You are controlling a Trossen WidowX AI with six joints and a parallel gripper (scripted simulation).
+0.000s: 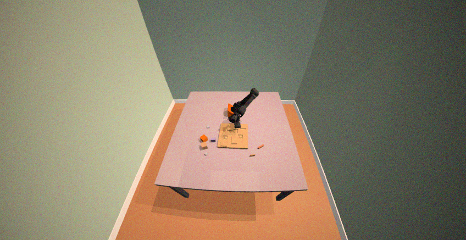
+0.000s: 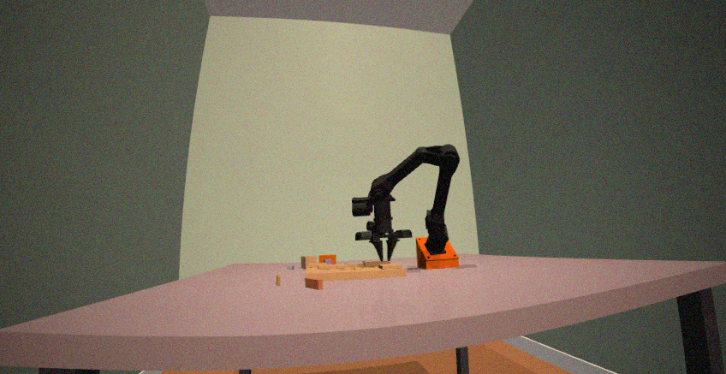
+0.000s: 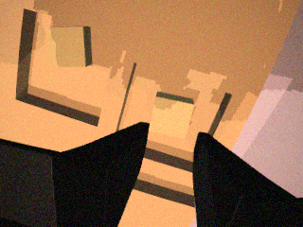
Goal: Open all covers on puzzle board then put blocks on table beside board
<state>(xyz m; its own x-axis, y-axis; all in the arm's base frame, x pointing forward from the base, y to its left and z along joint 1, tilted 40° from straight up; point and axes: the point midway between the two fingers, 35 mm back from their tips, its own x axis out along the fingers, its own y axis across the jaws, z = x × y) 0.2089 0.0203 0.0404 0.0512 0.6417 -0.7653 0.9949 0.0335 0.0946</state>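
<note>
The wooden puzzle board lies on the table, with low pieces standing on its top in the exterior view. My gripper is partly open and points down over the board's back part. In the wrist view a pale square with a dark upper edge shows between and just beyond the fingertips; nothing is gripped. A second pale square lies upper left, beside an L-shaped dark slot. Whether the squares are raised or sunken is unclear. The arm hides part of the board's back in the top view.
Left of the board are an orange cube, a tan cube, a purple block and two small pale pieces. A red-orange block and a small tan piece lie front right.
</note>
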